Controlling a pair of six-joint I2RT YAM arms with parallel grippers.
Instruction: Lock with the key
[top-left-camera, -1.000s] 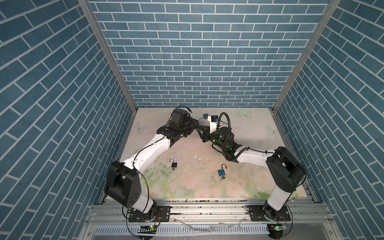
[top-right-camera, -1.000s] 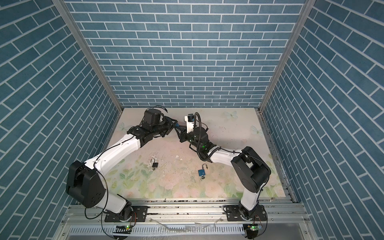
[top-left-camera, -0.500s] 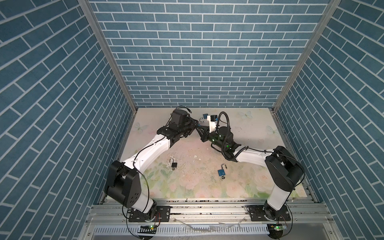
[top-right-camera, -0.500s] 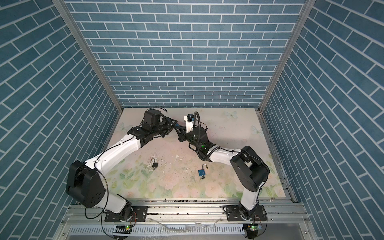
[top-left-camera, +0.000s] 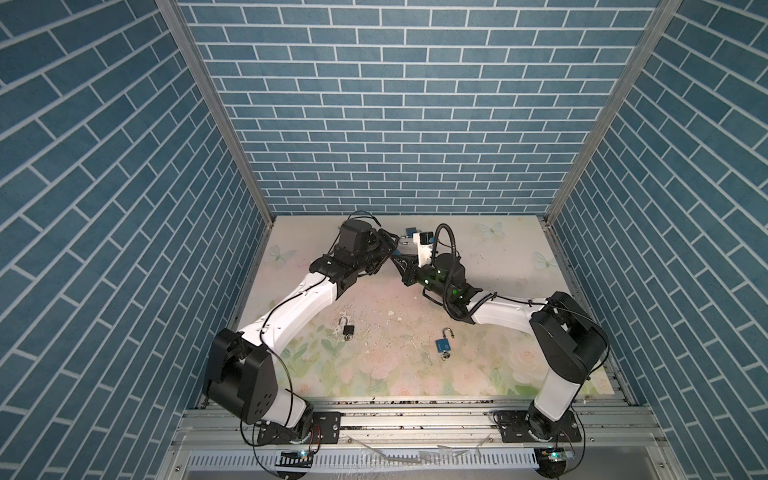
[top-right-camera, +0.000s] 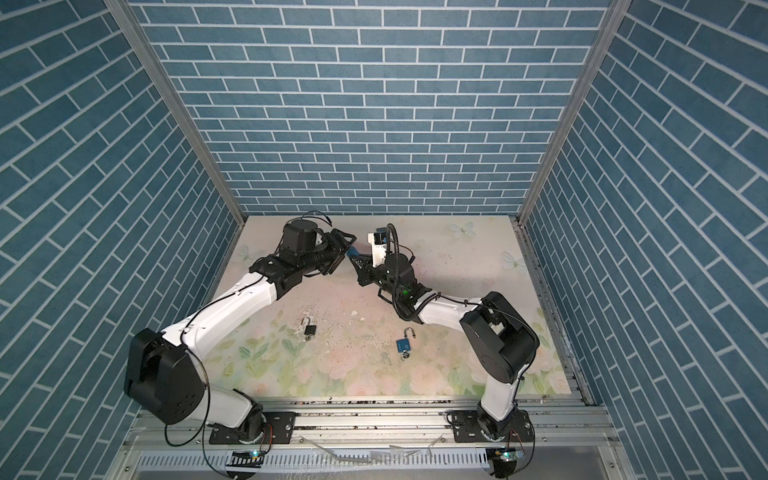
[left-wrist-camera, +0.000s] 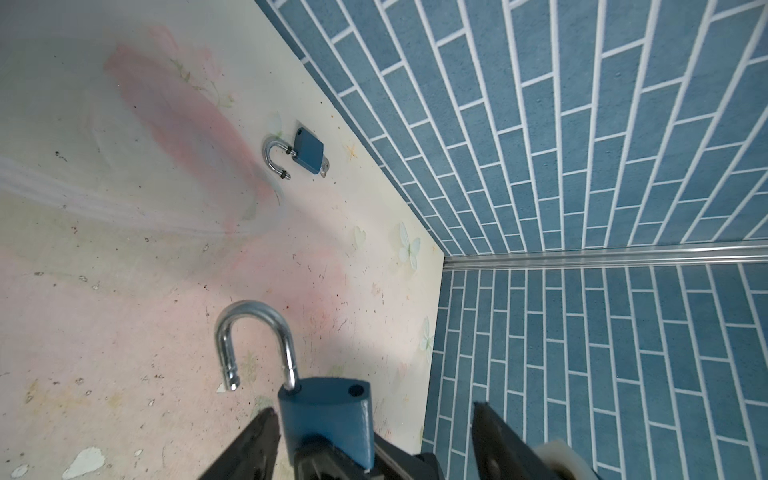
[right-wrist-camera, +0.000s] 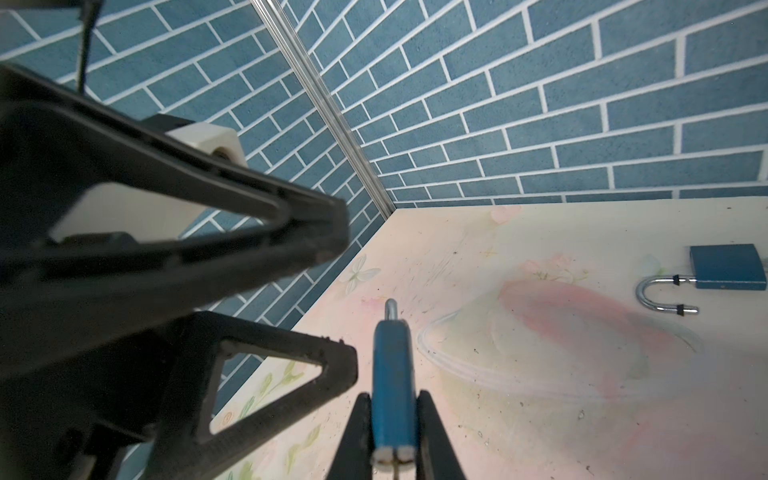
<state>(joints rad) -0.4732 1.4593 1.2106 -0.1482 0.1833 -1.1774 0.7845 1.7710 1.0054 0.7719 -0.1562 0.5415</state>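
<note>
- Left gripper (top-right-camera: 348, 247) and right gripper (top-right-camera: 356, 260) meet tip to tip over the far part of the mat (top-right-camera: 457, 257), left of middle.
- Raised padlock (top-right-camera: 353, 251), blue, sits at the right gripper's tip, just beside the left gripper; the grip is too small to make out.
- Black padlock (top-right-camera: 310, 329) lies flat on the mat, nearer the front, shackle open.
- Blue padlock (top-right-camera: 403, 344) lies well to its right, shackle open, key ring at its base.

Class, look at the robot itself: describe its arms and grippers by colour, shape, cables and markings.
The left arm and right arm match: white links between bulky black joint housings. The left gripper and right gripper are black, their fingers open triangular frames. A ribbed black hose loops over the right wrist, near green lights and a white camera mount.
</note>
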